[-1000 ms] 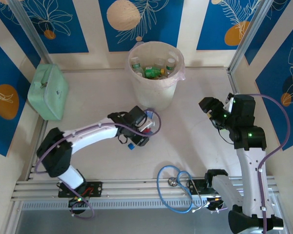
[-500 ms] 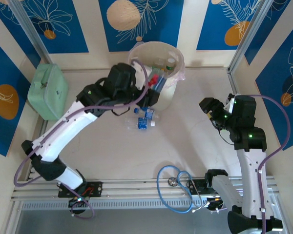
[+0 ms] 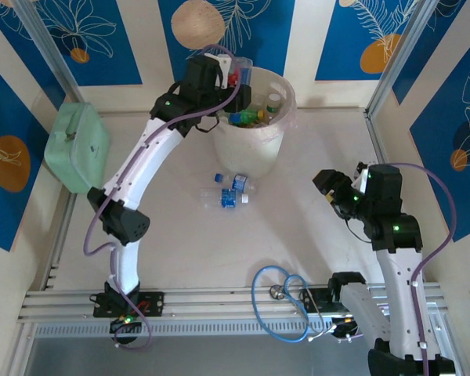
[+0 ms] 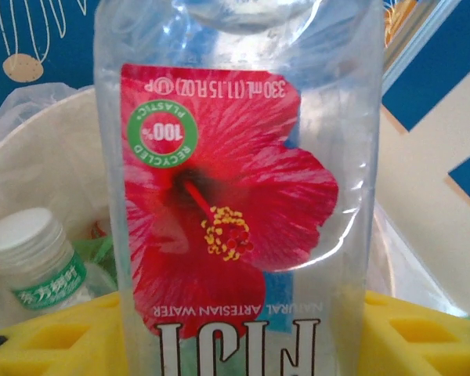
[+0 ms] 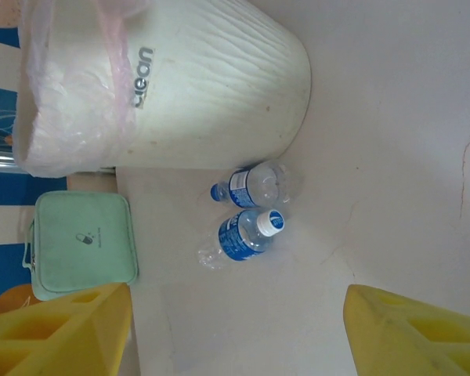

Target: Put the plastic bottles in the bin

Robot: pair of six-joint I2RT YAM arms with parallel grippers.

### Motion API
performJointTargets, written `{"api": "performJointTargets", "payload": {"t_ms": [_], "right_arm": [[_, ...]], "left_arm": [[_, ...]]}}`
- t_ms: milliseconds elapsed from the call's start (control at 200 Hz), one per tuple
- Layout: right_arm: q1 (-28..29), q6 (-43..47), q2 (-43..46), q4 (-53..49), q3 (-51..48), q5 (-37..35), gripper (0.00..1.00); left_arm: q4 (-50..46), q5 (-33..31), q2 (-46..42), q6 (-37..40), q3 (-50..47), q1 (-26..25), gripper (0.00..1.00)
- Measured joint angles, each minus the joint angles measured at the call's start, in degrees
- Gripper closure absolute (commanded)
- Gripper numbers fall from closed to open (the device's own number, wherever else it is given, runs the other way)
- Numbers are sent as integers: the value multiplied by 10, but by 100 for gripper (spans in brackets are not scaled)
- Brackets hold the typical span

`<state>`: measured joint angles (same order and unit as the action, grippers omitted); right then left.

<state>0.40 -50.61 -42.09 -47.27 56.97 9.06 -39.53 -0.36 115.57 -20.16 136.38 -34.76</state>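
Two bottles lie on the pale table (blue-patterned walls).

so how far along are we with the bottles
Done: several green and white-capped plastic bottles already lie in the round off-white ribbed bin. In hand: the left end effector holds a clear red-flower-labelled bottle above its rim. Left: two clear blue-labelled bottles lie on the table beside the bin; the right end effector is open and empty.
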Motion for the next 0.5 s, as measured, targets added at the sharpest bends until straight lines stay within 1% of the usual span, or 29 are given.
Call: {"api": "performJointTargets", "payload": {"t_ms": [160,225,355,500], "right_arm": [[4,-4,-1,3,-13,0,28],[5,-4,-2,5,-17,0,28],[8,-4,-9,10,-17,0,28],[15,-4,-18,15,-17,0,27]], "left_arm": [[24,3,42,-22,50,9,37],[30,3,46,-27,53,14,34],[32,5,50,-36,53,24,20],[42,14,50,-40,50,26,17]]}}
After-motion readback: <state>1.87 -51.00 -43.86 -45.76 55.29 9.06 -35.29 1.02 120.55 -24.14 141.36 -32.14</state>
